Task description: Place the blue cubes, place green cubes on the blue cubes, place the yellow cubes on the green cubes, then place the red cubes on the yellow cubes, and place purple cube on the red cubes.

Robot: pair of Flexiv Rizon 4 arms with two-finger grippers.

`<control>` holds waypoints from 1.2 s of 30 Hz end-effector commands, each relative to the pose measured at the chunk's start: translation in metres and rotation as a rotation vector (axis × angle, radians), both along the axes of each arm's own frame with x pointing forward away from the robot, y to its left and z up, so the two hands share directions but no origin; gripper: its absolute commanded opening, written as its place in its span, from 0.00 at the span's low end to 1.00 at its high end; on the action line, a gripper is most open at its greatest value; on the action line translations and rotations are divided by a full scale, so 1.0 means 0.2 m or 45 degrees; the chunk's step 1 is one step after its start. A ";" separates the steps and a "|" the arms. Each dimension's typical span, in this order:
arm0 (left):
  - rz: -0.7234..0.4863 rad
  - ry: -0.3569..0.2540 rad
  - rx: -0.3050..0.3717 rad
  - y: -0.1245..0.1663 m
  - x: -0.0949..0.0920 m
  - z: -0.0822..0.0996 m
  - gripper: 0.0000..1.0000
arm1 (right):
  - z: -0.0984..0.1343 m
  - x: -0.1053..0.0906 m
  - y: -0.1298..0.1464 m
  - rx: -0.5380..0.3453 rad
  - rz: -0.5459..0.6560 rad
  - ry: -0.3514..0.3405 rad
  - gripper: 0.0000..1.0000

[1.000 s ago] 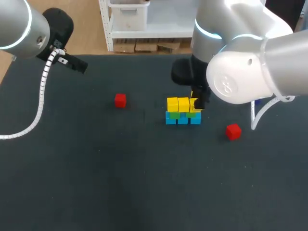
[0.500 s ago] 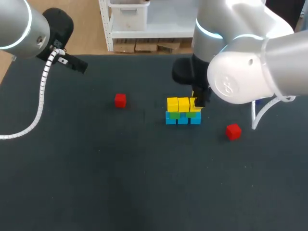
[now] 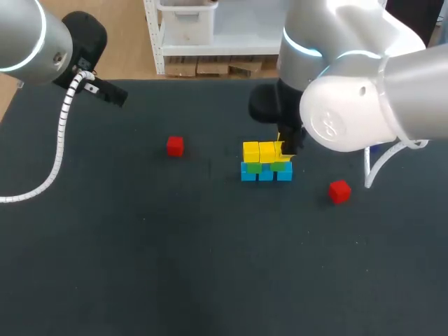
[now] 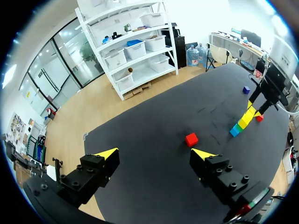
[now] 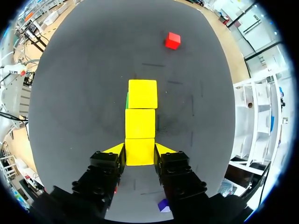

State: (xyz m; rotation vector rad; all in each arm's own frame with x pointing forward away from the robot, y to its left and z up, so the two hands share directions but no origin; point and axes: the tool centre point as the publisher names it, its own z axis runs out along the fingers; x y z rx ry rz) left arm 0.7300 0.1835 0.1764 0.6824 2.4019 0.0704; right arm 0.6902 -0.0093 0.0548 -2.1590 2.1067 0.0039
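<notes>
Right now my right gripper [image 5: 139, 155] is clamped on a yellow cube [image 5: 139, 148]: one yellow tip presses each of two opposite sides, and the cube fills the gap between my fingers [image 5: 115, 150]. This cube sits at the near end of a straight row, touching the next of the two other yellow cubes [image 5: 140, 122] that stretch ahead of the gripper. From the head view, that yellow row lies on the green cubes [image 3: 254, 167], which rest on a row of blue cubes [image 3: 266, 173] on the dark table [image 3: 140, 266]. The cube I hold is at the right end of the stack.

One red cube [image 3: 175, 145] lies alone, well apart to the stack's left. A second red cube [image 3: 339, 190] lies near the stack on its right. A purple cube [image 5: 163, 205] shows on the table under my right gripper's body.

My left gripper [image 4: 155, 154] hangs over the table's far left part, fingers wide apart and holding nothing.
</notes>
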 end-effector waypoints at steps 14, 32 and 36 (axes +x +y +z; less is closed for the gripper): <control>-0.005 0.001 -0.004 0.01 0.00 0.00 1.00 | 0.05 0.00 -0.04 0.026 -0.041 -0.007 1.00; -0.005 0.001 -0.004 0.01 0.00 0.00 1.00 | 0.22 -0.22 -0.33 0.109 -0.135 -0.108 1.00; -0.005 0.001 -0.004 0.01 0.00 0.00 1.00 | 0.23 -0.31 -0.40 0.120 -0.047 -0.112 1.00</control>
